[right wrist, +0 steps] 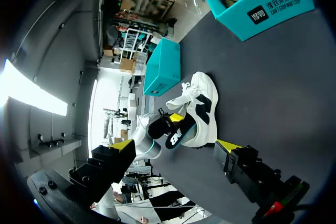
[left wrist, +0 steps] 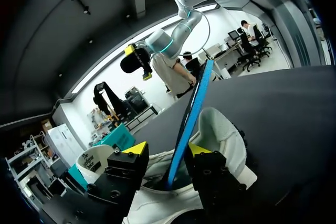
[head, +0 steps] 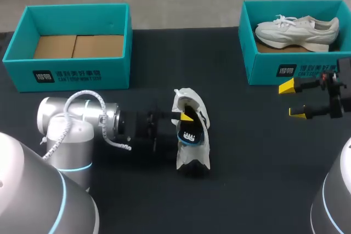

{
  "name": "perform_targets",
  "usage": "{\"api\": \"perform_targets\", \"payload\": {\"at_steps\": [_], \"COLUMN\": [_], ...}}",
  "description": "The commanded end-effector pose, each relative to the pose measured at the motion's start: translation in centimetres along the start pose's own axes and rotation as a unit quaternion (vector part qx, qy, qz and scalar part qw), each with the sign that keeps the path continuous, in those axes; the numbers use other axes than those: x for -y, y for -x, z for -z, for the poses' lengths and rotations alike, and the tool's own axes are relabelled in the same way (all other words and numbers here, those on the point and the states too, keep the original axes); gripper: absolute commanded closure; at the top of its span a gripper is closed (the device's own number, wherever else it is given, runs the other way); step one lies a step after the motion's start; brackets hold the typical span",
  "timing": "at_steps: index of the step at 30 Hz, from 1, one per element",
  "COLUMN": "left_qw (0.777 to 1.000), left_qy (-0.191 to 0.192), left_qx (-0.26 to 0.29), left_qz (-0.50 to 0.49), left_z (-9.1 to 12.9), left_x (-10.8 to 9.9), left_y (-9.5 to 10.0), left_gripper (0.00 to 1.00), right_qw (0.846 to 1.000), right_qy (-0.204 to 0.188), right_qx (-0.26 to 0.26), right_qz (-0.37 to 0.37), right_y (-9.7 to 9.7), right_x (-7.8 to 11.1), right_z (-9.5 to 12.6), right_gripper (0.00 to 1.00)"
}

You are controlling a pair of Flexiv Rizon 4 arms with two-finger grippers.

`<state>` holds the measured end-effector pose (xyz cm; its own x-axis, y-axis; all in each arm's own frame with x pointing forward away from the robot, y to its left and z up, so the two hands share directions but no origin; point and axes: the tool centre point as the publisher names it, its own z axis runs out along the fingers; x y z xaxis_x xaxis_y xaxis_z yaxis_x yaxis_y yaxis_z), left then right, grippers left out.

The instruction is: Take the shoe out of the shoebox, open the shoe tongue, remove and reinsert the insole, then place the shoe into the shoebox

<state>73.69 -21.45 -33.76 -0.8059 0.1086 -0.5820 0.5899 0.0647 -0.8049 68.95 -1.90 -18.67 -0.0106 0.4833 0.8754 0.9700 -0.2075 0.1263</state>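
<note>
Here our left gripper [left wrist: 167,149] sits over the white shoe [head: 192,154], which lies mid-table [head: 252,168]. Its jaws stand apart. The blue insole [left wrist: 191,103] rises tilted out of the shoe between them, touching one finger [left wrist: 210,166], with a gap to the other. Our right gripper [head: 292,100] hovers at the right with its jaws spread wide and nothing between them, just near of the right shoebox [head: 248,58], which holds a second white shoe [head: 296,32]. The left shoebox [head: 71,75] stands at the far left.
</note>
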Motion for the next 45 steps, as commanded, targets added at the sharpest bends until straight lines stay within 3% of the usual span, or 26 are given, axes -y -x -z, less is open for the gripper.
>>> {"api": "perform_targets", "payload": {"at_steps": [1, 5, 7, 8, 18, 23, 24, 26, 29, 33, 35, 40, 41, 45], "left_qw": [1.0, 1.0, 1.0, 1.0, 1.0, 1.0, 1.0, 1.0, 1.0, 1.0, 1.0, 1.0, 1.0, 1.0], "left_qy": [0.005, 0.007, 0.006, 0.007, 0.021, 0.021, 0.02, 0.016, 0.012, 0.01, 0.01, 0.01, 0.01, 0.012], "left_qx": [0.0, -0.004, -0.006, -0.008, -0.017, -0.013, -0.012, -0.009, -0.007, -0.011, -0.012, -0.01, -0.01, -0.01], "left_qz": [-0.003, 0.0, 0.002, 0.002, 0.012, 0.016, 0.017, 0.016, 0.011, 0.008, 0.01, 0.016, 0.017, 0.022], "left_z": [1.0, 0.9, 0.7, 0.6, -0.2, -0.1, -0.1, 0.0, 0.3, 0.6, 0.7, 0.4, 0.3, -0.2], "left_x": [1.4, 1.2, 1.1, 0.9, -1.6, -1.8, -1.6, -1.0, 0.1, 1.0, 1.1, 0.8, 0.7, -0.2], "left_y": [-0.4, -0.7, -0.7, -0.7, 0.3, 0.7, 0.7, 0.7, 0.4, -0.2, -0.6, -0.9, -0.9, -0.6], "left_gripper": [0.59, 0.71, 0.83, 1.0, 1.0, 1.0, 0.98, 0.65, 0.62, 0.7, 0.8, 0.92, 1.0, 1.0], "right_qw": [1.0, 1.0, 1.0, 1.0, 1.0, 1.0, 1.0, 1.0, 1.0, 1.0, 1.0, 1.0, 1.0, 1.0], "right_qy": [0.001, 0.001, 0.001, 0.001, 0.001, 0.001, 0.001, 0.001, 0.001, 0.001, 0.001, 0.001, 0.001, 0.001], "right_qx": [0.001, 0.001, 0.001, 0.001, 0.001, 0.001, 0.001, 0.001, 0.001, 0.001, 0.001, 0.001, 0.001, 0.001], "right_qz": [0.0, 0.0, 0.0, 0.0, 0.0, 0.0, 0.0, 0.0, 0.0, 0.0, 0.0, 0.0, 0.0, 0.0], "right_y": [0.0, 0.0, 0.0, 0.0, 0.0, 0.0, 0.0, 0.0, 0.0, 0.0, 0.0, 0.0, 0.0, 0.0], "right_x": [0.1, 0.1, 0.1, 0.1, 0.1, 0.1, 0.1, 0.1, 0.1, 0.1, 0.1, 0.1, 0.1, 0.1], "right_z": [0.0, 0.0, 0.0, 0.0, 0.0, 0.0, 0.0, 0.0, 0.0, 0.0, 0.0, 0.0, 0.0, 0.0], "right_gripper": [0.0, 0.0, 0.0, 0.0, 0.0, 0.0, 0.0, 0.0, 0.0, 0.0, 0.0, 0.0, 0.0, 0.0]}}
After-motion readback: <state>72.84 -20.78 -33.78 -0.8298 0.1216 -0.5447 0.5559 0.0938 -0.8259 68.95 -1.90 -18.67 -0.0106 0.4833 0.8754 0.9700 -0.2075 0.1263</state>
